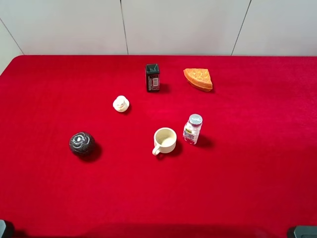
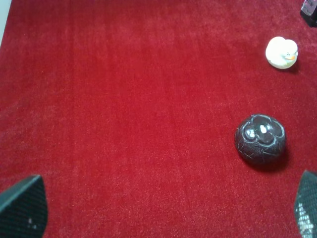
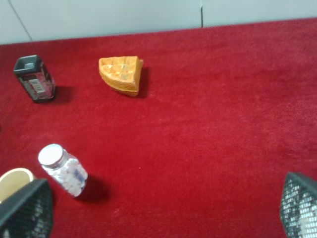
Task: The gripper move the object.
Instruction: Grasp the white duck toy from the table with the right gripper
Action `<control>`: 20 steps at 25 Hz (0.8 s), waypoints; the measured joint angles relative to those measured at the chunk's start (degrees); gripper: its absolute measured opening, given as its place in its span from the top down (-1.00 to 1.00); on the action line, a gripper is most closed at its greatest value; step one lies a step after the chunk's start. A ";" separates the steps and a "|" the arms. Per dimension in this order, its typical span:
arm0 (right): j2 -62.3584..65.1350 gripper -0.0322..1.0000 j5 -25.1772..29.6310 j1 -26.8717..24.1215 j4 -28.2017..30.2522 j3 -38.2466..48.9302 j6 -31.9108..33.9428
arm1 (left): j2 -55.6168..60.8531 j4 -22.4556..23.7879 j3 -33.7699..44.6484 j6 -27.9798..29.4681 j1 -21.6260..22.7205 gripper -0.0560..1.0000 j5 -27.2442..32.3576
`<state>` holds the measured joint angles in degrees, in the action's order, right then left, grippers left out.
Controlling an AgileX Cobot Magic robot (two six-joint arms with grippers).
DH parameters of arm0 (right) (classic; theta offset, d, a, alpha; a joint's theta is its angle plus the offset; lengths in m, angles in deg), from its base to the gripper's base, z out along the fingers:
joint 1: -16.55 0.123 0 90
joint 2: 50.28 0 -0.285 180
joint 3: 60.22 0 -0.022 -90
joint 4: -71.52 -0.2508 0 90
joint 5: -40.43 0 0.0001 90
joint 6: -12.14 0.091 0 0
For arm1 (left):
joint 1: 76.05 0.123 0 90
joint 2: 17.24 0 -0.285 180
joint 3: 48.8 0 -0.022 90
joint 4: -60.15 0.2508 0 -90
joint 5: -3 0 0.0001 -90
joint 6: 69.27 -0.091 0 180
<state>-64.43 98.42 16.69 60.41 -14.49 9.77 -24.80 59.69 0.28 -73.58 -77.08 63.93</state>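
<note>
Red fuzzy surface (image 1: 257, 188) is filling the whole scene, with pale wall panels (image 1: 183, 25) sitting behind it. Going from the left: the left hand (image 2: 163, 210) is hanging near the front edge with its fingers (image 2: 22, 208) spread wide apart and nothing between them. A dark grey ball (image 1: 82, 143) is sitting closest to it, and the object (image 1: 121, 103) is resting further back and a bit to the right, well apart from the ball. It's looking like a small cream-white rounded lump with a knob on top, and the left wrist view is showing a tiny orange spot on it, kinda duck-ish. Then a black box (image 1: 152, 77) is standing upright at the back, a cream cup (image 1: 165, 140) and a small bottle (image 1: 192, 129) are sitting mid-surface, and an orange wedge (image 1: 198, 79) is lying back right. The right hand (image 3: 162, 210) is also gaping wide and empty. Seems like the move isn't started yet, so the approach is the step in hand. Next the left hand is probably needing to reach past the ball, drop over the lump and pinch its round body.
</note>
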 joint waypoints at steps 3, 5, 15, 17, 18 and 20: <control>-6.07 -0.41 -0.08 0.00 -0.95 -3.10 -1.62 | 0.00 0.00 0.00 0.00 0.00 -0.99 0.00; -10.43 -0.41 -0.08 0.00 -1.76 -5.57 -3.74 | 0.00 0.00 0.00 0.00 0.00 -0.99 0.00; -30.60 -0.41 0.57 0.00 -6.80 -17.66 -16.80 | 0.00 0.00 0.00 0.00 0.00 -0.99 0.00; -34.21 -0.41 0.62 0.00 -7.87 -19.62 -19.22 | 0.00 0.00 0.00 0.00 0.00 -0.99 0.00; -36.03 -0.41 0.62 0.00 -8.34 -20.60 -19.99 | 0.00 0.00 0.00 0.00 0.00 -0.99 0.00; -39.07 -0.41 0.36 0.70 -8.97 -22.10 -20.95 | 0.00 0.00 0.00 0.00 0.00 -0.99 0.00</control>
<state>-103.50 98.78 17.39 51.45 -36.60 -11.18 -24.80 59.69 0.28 -73.58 -77.08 63.93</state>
